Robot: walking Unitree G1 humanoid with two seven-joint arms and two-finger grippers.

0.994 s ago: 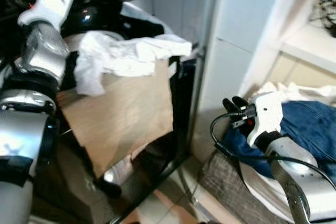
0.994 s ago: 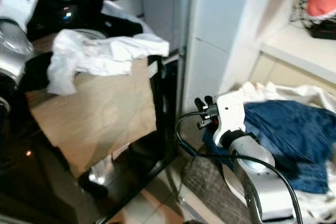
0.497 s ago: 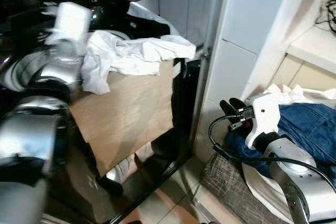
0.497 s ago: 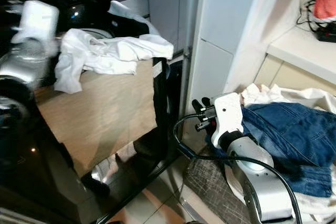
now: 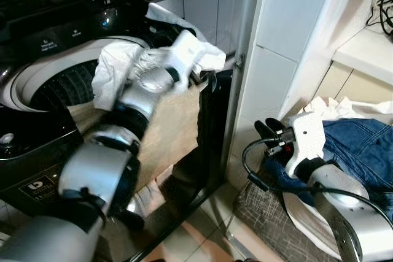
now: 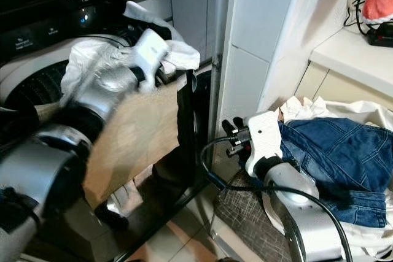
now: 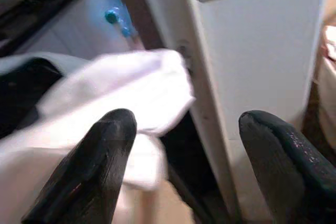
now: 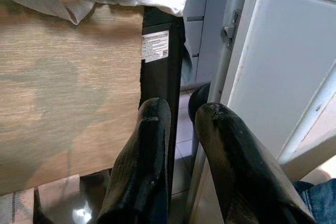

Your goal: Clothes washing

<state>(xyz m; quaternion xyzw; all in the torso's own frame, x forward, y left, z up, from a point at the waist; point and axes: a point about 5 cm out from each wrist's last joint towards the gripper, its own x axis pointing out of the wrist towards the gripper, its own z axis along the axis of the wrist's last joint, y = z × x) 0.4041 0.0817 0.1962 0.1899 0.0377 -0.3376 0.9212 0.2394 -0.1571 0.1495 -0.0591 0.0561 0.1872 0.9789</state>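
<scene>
Over the washer (image 5: 55,84) | left hand (image 7: 184,145) wide open, at white cloth (image 5: 113,65), holding nothing | right hand (image 5: 268,129) nearly closed, empty, beside jeans (image 5: 362,151)

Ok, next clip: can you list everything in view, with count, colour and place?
Washer: one, black top-loader with open white drum, at left.
White cloth: one, draped over the washer's rim.
Cardboard: one tan sheet, leaning on the washer's side.
Cabinet: one, white, centre.
Jeans: one, blue, in the laundry pile at right.
White laundry: pale pieces around the jeans.
Shelf: one, white, upper right, holding cables.
Left pincer: open, at the white cloth.
Right pincer: nearly closed, low beside the jeans.
</scene>
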